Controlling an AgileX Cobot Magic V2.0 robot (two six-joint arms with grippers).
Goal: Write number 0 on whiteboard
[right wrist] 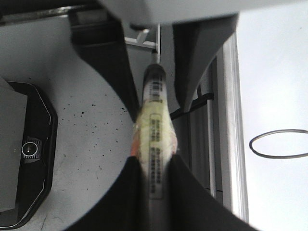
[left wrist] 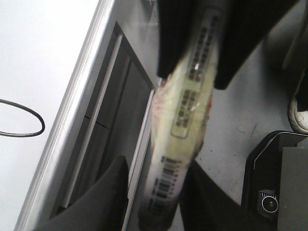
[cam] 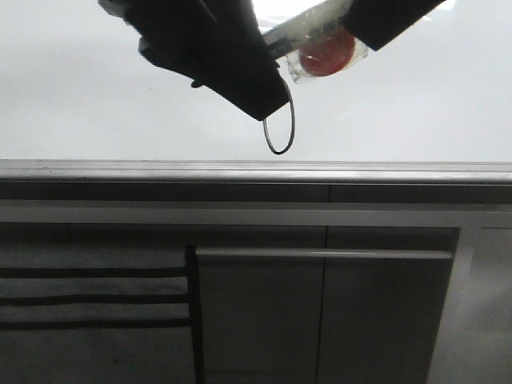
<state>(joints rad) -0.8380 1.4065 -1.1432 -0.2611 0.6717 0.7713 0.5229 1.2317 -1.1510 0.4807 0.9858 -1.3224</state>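
Note:
The whiteboard [cam: 96, 80] fills the upper front view above its grey edge rail [cam: 240, 170]. The number 0 [cam: 278, 152], a thin black oval, is drawn low on it; its top is hidden behind my left gripper [cam: 276, 92]. The 0 also shows in the left wrist view [left wrist: 41, 126] and the right wrist view [right wrist: 250, 144]. My right gripper [right wrist: 155, 161] is shut on a plastic-wrapped marker [right wrist: 154, 130]. My left gripper [left wrist: 156, 166] is open around the marker's other end [left wrist: 192, 96], with a gap at one finger. The marker [cam: 316, 36] bridges both grippers just off the board.
Grey cabinet fronts [cam: 256, 312] lie below the rail. A black device base [left wrist: 279, 183] sits on the speckled floor, also in the right wrist view [right wrist: 24, 154]. A white shoe [left wrist: 301, 113] is at the edge of the left wrist view.

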